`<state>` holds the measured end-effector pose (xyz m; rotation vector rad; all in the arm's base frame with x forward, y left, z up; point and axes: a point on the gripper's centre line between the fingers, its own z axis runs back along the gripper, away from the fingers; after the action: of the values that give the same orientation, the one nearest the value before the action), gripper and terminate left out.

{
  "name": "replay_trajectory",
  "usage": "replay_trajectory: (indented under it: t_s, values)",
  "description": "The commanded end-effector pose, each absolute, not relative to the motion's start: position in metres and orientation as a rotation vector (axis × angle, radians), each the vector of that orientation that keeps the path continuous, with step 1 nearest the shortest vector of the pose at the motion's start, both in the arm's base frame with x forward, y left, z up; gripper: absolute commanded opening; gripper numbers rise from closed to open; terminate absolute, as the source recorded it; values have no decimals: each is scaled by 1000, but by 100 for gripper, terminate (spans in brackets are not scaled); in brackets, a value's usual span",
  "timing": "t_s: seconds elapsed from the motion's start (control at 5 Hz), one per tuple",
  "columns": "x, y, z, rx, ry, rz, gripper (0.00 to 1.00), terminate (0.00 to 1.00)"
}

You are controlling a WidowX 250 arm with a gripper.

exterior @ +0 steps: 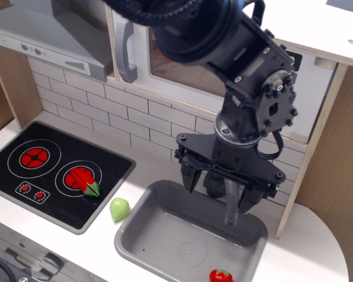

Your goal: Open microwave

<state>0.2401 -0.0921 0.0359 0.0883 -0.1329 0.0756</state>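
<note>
The microwave (182, 70) sits high on the back wall, largely covered by my black arm. Its white door looks closed, with the grey vertical bar handle (125, 50) at its left edge and part of the clear window (170, 73) showing. The keypad and clock are hidden behind the arm. My gripper (219, 195) hangs open and empty over the grey sink (135, 232), well below and to the right of the handle. One finger (188, 176) is on the left and one on the right, with the grey faucet post (230, 205) showing between them.
A grey slanted range hood (47, 35) is left of the microwave. A black hob (53, 176) with red burners carries a small red and green toy (89, 187). A green fruit (119, 209) lies beside the sink. A red fruit (220, 275) lies in it. A wooden side panel (309, 153) stands to the right.
</note>
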Motion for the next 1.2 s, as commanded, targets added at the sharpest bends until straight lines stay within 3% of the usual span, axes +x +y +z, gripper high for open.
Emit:
replay_trajectory:
  t_s: [0.0,0.4,0.6,1.0]
  values:
    - [240,-92,36,88,-133,76,100,0]
    - [259,-16,93,98,-208,81,100,0]
    - [274,32,117,43,-265,140,100,0]
    - [297,91,129,34,-327,230,100,0]
